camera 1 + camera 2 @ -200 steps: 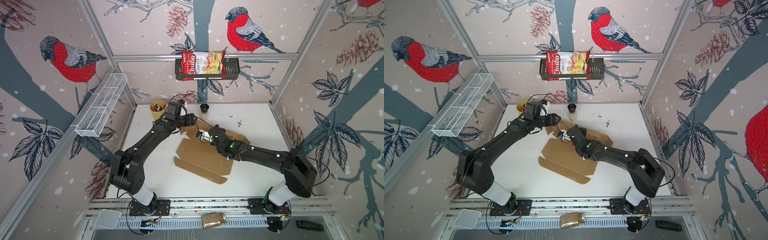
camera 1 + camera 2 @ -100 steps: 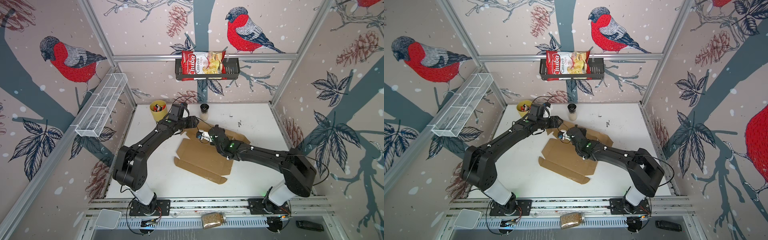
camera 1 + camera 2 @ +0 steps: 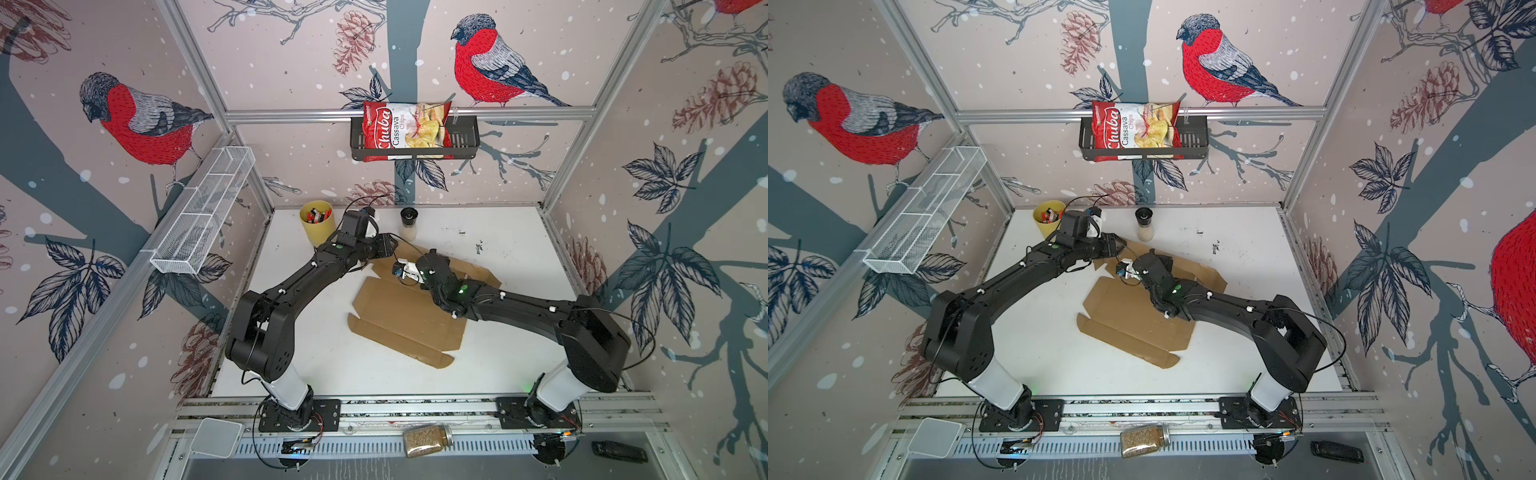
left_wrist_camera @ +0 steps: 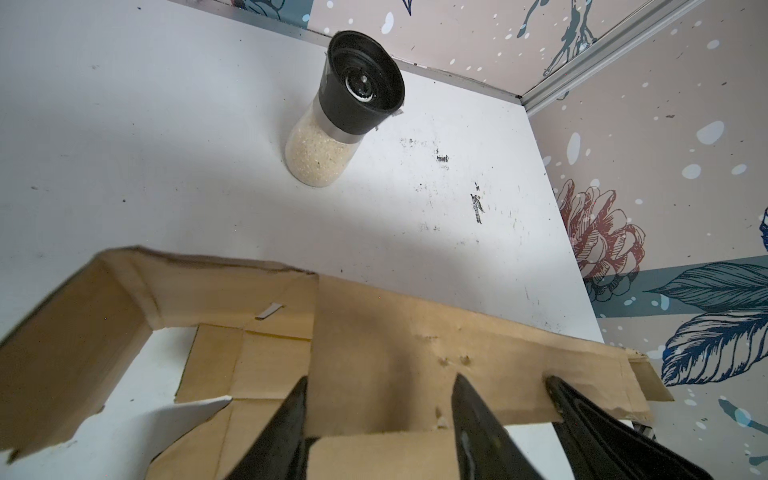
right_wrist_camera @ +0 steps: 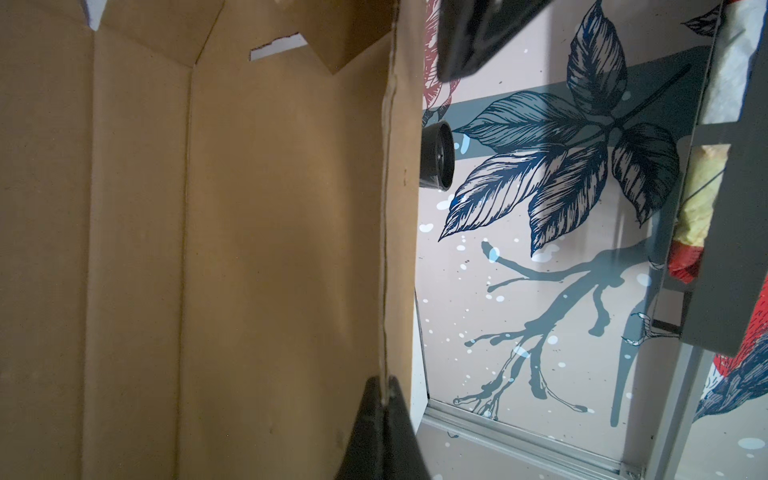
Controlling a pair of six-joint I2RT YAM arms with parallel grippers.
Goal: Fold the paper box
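While the plain brown corrugated cardboard paper box [image 3: 407, 316] lies mostly flat as a die-cut sheet at the middle of the white tabletop [image 3: 519, 232], its far strip stands raised from the surface.

Right gripper [image 5: 384, 386]: jaws closed on the free edge of that raised strip, as the right wrist view shows.

Left gripper [image 4: 380, 380]: jaws part-way apart at the same far edge, with a cardboard tab between the black fingers [image 4: 291, 411]. Whether they press on it cannot be told.

In both top views the two arms converge from the front rail and their wrists meet over the sheet's far-left part.

Near edge: flaps flat on the table, touched by neither gripper.

Clear glass grinder with black cap and pale grains [image 4: 332, 124]: upright just beyond the far edge, apart from the cardboard.

Yellow cup [image 3: 318, 232]: far-left corner of the table, close beside the left wrist.

Bare table surface extends from the sheet rightward to the wall and forward to the rail.
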